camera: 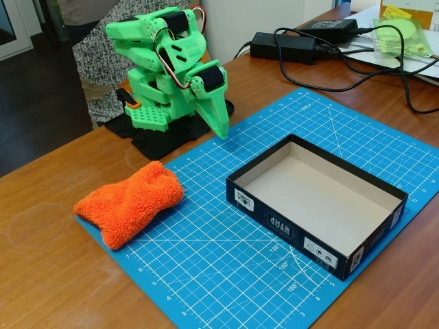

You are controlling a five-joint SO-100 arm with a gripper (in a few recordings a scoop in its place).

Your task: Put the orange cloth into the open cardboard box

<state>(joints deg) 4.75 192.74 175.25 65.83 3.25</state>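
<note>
- On the blue mat's left edge lies the orange cloth (130, 203), well apart from the open cardboard box (384, 226).
- Folded gripper (221, 123): fingers look pressed together.
- Risk: fluffy cloth could snag the box wall.

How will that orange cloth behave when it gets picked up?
The orange cloth looks fluffy and bunched, so it will probably sag and drape rather than hold shape. Its terry pile should grip well. It seems light, unlikely to roll.
</note>
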